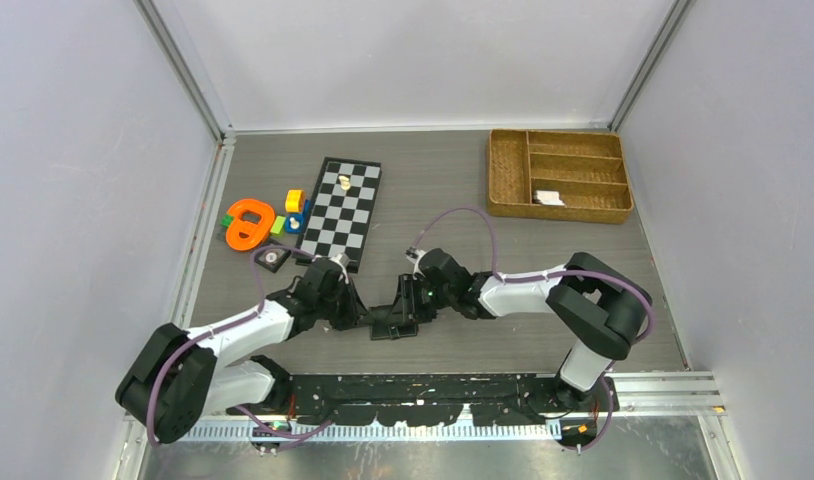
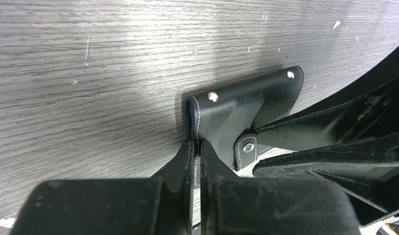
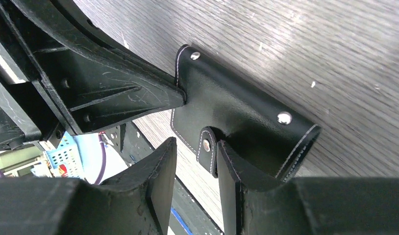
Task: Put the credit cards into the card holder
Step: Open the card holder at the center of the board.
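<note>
The card holder (image 1: 395, 318), a black leather-like wallet with snap studs, is on the table between both arms. My left gripper (image 2: 197, 152) is shut on one stitched edge of it (image 2: 246, 105); in the top view that gripper (image 1: 368, 320) is left of the wallet. My right gripper (image 3: 196, 147) is open, its jaws either side of the wallet's snap strap (image 3: 206, 147), which lies against the right-hand finger. The wallet body (image 3: 232, 103) curves away above the fingers. No credit cards show clearly in any view.
A brown woven divided tray (image 1: 506, 170) stands at the back right with a small whitish flat item (image 1: 548, 197) in it. A black-and-white chessboard (image 1: 341, 215) lies at the back centre. Coloured toys (image 1: 251, 222) and a small dark square item (image 1: 273, 258) lie at the left.
</note>
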You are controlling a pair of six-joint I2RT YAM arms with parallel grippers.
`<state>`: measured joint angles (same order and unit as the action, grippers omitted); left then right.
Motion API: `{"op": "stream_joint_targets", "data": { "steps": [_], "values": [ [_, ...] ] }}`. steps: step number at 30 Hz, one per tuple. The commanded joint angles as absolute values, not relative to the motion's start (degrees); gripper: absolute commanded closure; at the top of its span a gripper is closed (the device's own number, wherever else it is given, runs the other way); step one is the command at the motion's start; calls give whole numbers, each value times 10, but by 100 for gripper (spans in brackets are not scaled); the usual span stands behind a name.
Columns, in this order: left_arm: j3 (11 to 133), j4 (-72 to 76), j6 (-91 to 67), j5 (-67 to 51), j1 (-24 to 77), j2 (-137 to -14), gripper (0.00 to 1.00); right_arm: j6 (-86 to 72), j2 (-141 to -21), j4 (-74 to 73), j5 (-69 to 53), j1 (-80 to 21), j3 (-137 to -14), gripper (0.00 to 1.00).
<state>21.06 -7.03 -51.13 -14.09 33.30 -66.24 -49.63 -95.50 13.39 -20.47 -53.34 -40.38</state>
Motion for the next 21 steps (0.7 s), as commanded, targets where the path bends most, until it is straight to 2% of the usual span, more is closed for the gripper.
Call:
{"op": "stream_joint_targets", "data": {
  "steps": [1,7,11,16,21],
  "values": [
    [189,-59,-523,-127,336,-685,100,-490,-993,135,-208,-561,-425,60],
    [178,-63,-533,-114,336,-670,100,-490,-999,138,-193,-572,-424,64],
    [176,-72,-535,-106,336,-661,100,-452,-1001,114,-173,-593,-438,73],
    [173,-73,-541,-104,336,-660,100,-397,-1010,42,-100,-631,-470,91],
    [169,-77,-545,-98,337,-654,100,-379,-1010,23,-44,-659,-479,99]
  ]
}}
